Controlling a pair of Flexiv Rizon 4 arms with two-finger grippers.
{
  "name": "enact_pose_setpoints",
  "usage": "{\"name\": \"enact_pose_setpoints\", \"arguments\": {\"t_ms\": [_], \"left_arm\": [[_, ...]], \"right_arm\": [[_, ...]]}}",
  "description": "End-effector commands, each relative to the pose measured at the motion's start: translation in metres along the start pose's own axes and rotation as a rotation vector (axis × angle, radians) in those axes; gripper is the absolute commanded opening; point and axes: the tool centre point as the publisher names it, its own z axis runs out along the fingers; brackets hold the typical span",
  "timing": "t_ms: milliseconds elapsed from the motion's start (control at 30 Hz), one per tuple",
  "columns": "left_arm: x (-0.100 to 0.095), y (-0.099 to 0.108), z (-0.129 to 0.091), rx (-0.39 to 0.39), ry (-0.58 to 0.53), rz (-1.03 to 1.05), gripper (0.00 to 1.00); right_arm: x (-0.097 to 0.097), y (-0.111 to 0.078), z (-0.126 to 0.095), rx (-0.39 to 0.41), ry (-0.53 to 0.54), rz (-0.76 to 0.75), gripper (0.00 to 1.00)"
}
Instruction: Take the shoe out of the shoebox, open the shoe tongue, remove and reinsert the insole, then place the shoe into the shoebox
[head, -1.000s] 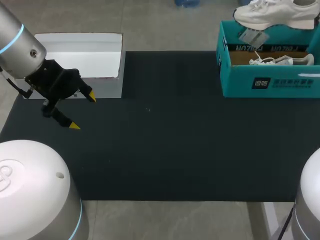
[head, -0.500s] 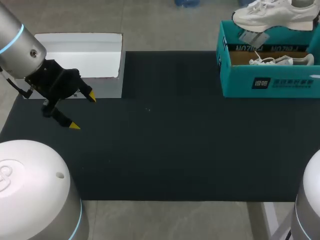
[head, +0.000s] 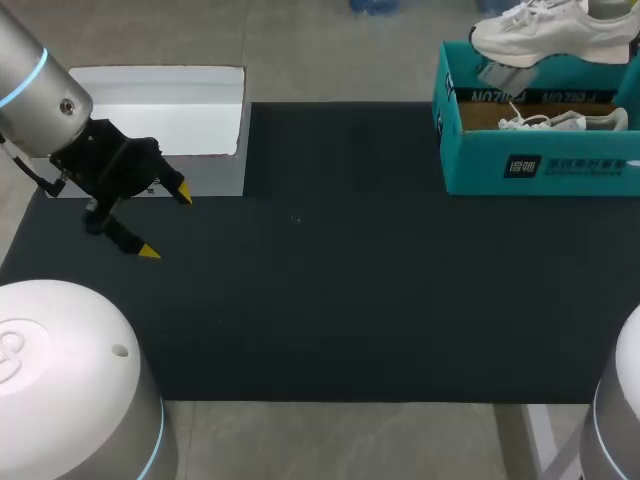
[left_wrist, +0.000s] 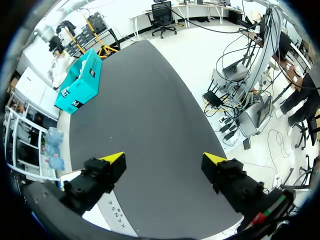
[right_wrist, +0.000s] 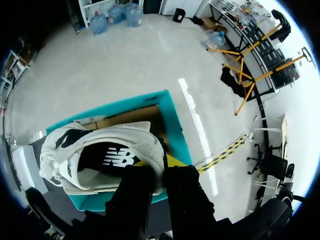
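A white shoe hangs above the open teal shoebox at the table's back right. In the right wrist view my right gripper is shut on the heel collar of this shoe, with the shoebox below it. A second white shoe lies inside the box. My left gripper hovers over the mat's left side, far from the box, open and empty. In the left wrist view, the left gripper has only black mat between its fingers, and the shoebox lies far ahead.
A black mat covers the table. An open, empty white box stands at the back left, just behind my left gripper. The arms' white bases fill the front corners.
The shoe in my right gripper has barely moved and is only a little lower above the box. My left arm has not moved.
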Motion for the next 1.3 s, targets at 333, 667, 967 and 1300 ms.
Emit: {"name": "enact_pose_setpoints", "arguments": {"t_ms": [333,667,967,1300], "left_arm": [[0.000,0.000,0.000,-0.002,0.001,0.000,1.00],[0.000,0.000,0.000,-0.002,0.001,0.000,1.00],[0.000,0.000,0.000,-0.002,0.001,0.000,1.00],[0.000,0.000,0.000,-0.002,0.001,0.000,1.00]], "right_arm": [[0.005,0.009,0.058,0.024,0.009,-0.031,0.00],[0.002,0.015,0.088,0.001,0.011,-0.012,0.00],[0.003,0.020,0.093,-0.008,0.014,0.012,0.00],[0.010,0.020,0.105,-0.001,0.015,0.015,0.00]]}}
